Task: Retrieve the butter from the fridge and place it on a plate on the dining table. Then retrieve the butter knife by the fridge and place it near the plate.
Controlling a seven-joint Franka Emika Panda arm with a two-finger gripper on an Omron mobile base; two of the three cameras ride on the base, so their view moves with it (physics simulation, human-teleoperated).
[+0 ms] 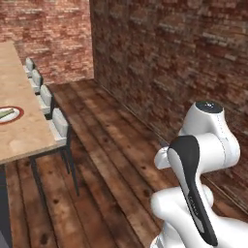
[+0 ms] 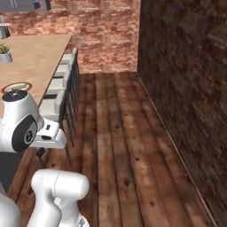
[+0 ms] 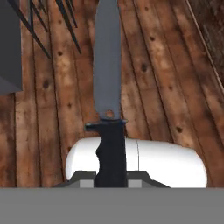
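Butter knife [image 3: 108, 87] clamped by its black handle in the closed gripper [image 3: 111, 177], grey blade pointing away over the wooden floor [image 3: 166, 87]. Off to one side — plate [image 1: 8, 115] on the light wooden table [image 1: 19, 135], with a pale stick on it, probably the butter [image 1: 6, 114]. Grey-cushioned stools [image 1: 58, 123] lined along the table's edge — brick wall [image 1: 169, 58] opposite.

A red-brown brick wall [image 1: 169, 63] ran along the right, meeting another brick wall [image 2: 104, 35] at the far end, above a dark wooden plank floor [image 2: 119, 150], with grey-cushioned stools [image 1: 53, 114] lined up at left.
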